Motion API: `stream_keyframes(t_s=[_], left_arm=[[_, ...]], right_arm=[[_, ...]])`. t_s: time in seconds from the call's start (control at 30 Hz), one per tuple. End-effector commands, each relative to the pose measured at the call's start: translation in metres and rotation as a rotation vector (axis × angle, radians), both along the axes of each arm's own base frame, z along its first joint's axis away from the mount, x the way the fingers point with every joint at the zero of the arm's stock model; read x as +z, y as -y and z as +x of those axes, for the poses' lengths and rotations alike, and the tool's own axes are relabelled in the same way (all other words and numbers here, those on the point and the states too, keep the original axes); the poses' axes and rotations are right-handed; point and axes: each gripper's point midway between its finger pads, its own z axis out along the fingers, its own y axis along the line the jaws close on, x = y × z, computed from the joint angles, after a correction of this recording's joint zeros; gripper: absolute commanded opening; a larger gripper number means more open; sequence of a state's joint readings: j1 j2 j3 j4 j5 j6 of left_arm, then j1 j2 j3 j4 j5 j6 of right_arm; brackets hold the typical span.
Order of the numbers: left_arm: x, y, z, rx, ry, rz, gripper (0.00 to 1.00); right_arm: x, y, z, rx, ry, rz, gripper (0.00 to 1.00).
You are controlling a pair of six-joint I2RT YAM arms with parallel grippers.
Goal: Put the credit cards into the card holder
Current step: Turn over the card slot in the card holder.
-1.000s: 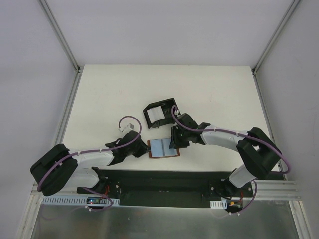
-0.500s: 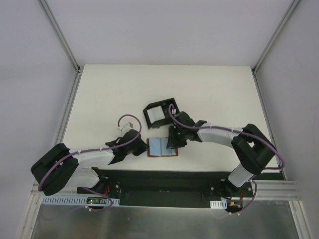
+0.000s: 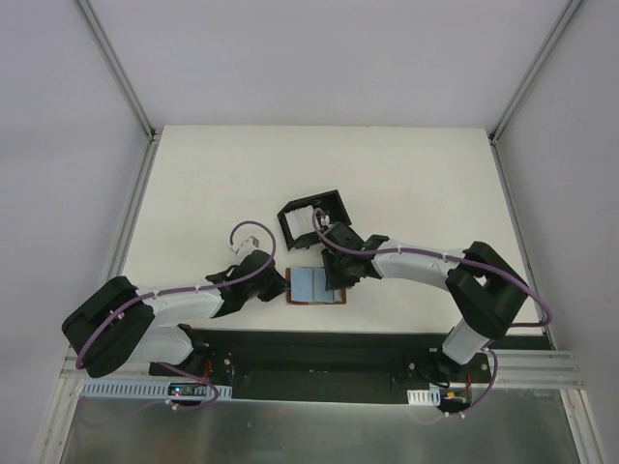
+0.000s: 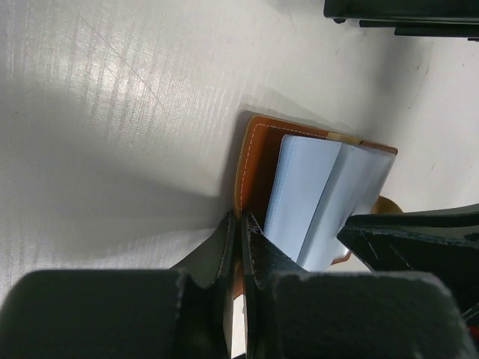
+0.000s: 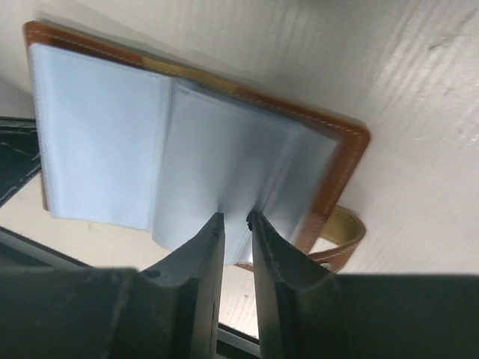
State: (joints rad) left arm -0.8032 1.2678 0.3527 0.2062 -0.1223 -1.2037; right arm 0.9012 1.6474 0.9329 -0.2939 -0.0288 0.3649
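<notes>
Over on the left of the overhead shot, the left hand is parked low on the white bench, right at the left edge of the open brown wallet. How it's set only gets cleared up by its own wrist view. There the fingers are pressed together, with the wallet's stitched leather edge pinched between them.

Pale blue plastic sleeves are laid across the wallet's inside, faces plain.

Just behind the wallet, the black card holder is stood on the bench with a white card inside, and that bit is only caught from above.

To the right, the right hand is held over the wallet's right half. In its wrist view the fingers are shown a sliver apart, with a sleeve's near edge set in the gap. Whether the sleeve is actually gripped can't be told. A tan strap at the wallet's corner is also picked up there, though it can't be made out from overhead.
</notes>
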Motion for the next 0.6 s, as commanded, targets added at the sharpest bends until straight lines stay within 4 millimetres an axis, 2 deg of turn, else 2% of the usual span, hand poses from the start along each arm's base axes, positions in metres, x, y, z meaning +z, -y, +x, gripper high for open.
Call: stream_keyframes(t_s=[0.0, 0.17, 0.3, 0.47, 0.57], left_arm=[[-0.040, -0.030, -0.036, -0.047, -0.147, 0.157, 0.00], [-0.039, -0.030, -0.036, -0.046, -0.147, 0.155, 0.00], [-0.039, -0.030, -0.036, -0.045, -0.147, 0.154, 0.00], [-0.041, -0.033, -0.039, -0.037, -0.154, 0.155, 0.00], [-0.045, -0.035, -0.040, -0.019, -0.166, 0.155, 0.00]], right_arm=[[0.013, -0.024, -0.003, 0.053, 0.017, 0.036, 0.23], [0.016, -0.027, -0.004, 0.084, 0.044, 0.003, 0.22], [0.005, -0.034, -0.004, 0.090, 0.008, 0.009, 0.25], [-0.003, -0.044, -0.006, 0.083, -0.049, 0.092, 0.28], [0.004, -0.053, -0.004, 0.091, -0.072, 0.202, 0.31]])
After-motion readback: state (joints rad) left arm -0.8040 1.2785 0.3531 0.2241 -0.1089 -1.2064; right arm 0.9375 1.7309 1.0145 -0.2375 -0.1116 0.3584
